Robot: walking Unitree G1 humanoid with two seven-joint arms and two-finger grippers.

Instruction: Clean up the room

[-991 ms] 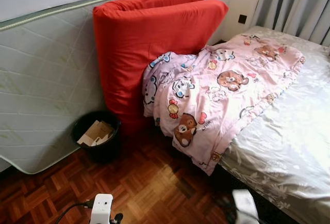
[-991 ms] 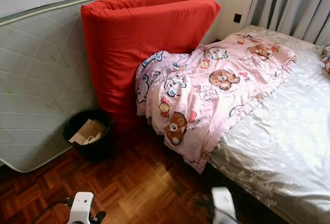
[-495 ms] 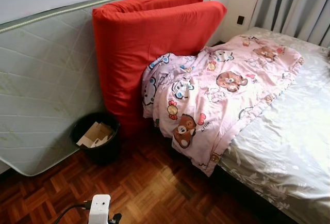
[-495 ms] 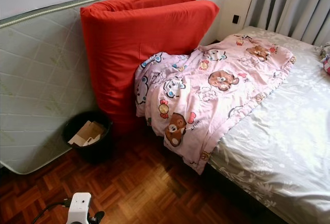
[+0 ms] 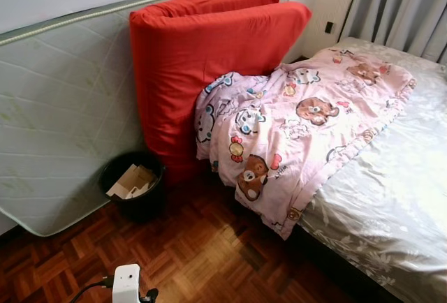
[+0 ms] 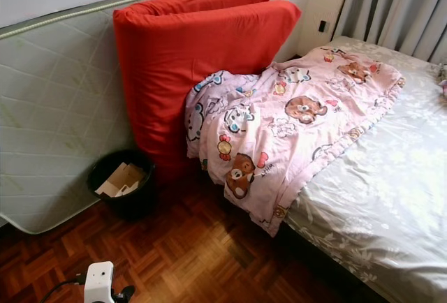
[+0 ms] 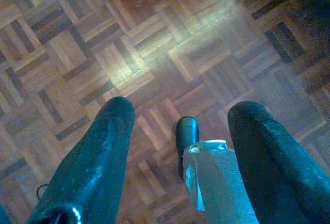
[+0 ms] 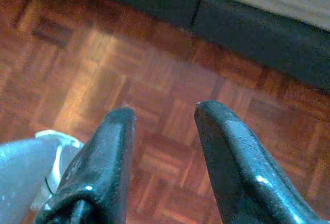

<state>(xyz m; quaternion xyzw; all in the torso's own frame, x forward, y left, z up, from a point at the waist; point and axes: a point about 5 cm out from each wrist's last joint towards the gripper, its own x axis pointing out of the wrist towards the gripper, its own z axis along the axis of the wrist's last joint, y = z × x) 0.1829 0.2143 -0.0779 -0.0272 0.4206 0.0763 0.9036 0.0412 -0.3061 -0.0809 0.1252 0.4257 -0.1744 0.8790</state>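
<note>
A pink cartoon-print blanket point(image 5: 300, 125) lies across the bed point(image 5: 391, 198), and its corner hangs down toward the floor. Two big red cushions point(image 5: 202, 65) lean upright against a grey mattress point(image 5: 63, 121) that stands on its side by the wall. A black bin point(image 5: 134, 184) holding cardboard scraps stands on the parquet in front of the mattress. My left gripper point(image 7: 183, 108) hangs open over bare parquet, with my own foot point(image 7: 186, 131) below it. My right gripper point(image 8: 164, 109) is open too, low over the floor near the bed's dark base point(image 8: 232, 22).
Parquet floor point(image 5: 209, 247) runs between me and the bed. Grey curtains point(image 5: 405, 3) hang at the far right, with a wall socket point(image 5: 328, 27) beside them. The white end of my left arm point(image 5: 127, 283) shows at the bottom edge.
The whole picture has shifted slightly as the camera moved. My right arm's white end has dropped out of the bottom right, and my left arm's sits a little further left. The room's things have not moved.
</note>
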